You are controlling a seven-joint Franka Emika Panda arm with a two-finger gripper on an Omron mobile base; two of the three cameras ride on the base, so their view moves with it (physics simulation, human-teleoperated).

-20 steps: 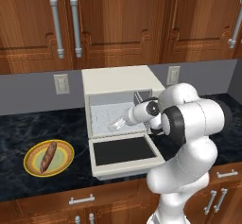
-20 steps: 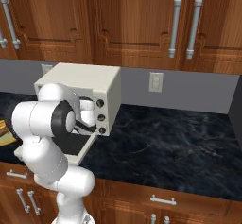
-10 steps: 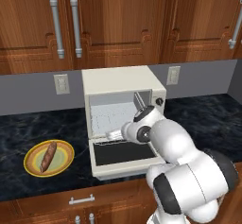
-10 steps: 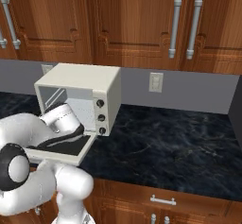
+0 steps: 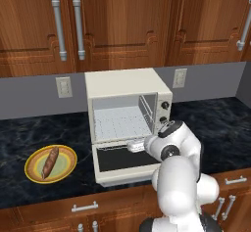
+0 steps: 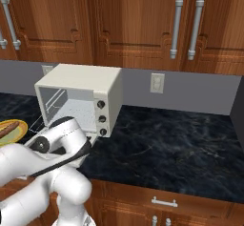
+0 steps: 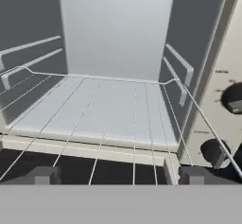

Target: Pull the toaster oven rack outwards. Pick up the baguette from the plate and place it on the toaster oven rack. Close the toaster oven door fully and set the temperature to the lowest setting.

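1. Rack (image 7: 113,124): thin wire grid seen close from the hand view, its front wires reaching out over the lowered door (image 7: 85,168) toward the camera, its rear corners still inside the cavity.
2. Gripper (image 7: 113,176): the two dark fingertips (image 7: 45,175) stand far apart at the bottom of the hand view, one to each side of the rack's front part, jaws wide and closed on nothing. In the left base view the gripper (image 5: 136,146) lies low over the door's hinge edge, pointing into the cavity.
3. Door (image 5: 125,160): folded down flat in front of the oven, dark pane facing up, cream frame around it.
4. Oven (image 5: 122,86): cream-white box on the dark counter (image 5: 215,123), cavity open. Knobs (image 6: 100,119) run down its right side; two of them (image 7: 215,151) show at the right edge of the hand view.
5. Rack in the left base view (image 5: 117,123): pale grid across the cavity floor level, between the side rails.
6. Plate (image 5: 34,172): yellow-rimmed, on the counter well to the left of the oven, apart from the door.
7. Baguette (image 5: 50,161): reddish-brown loaf lying on the plate, aslant across its centre.
8. Backsplash: grey wall with outlets (image 5: 180,78) to either side of the oven.
9. Cabinets (image 5: 122,20): brown wood doors with silver bar handles above.
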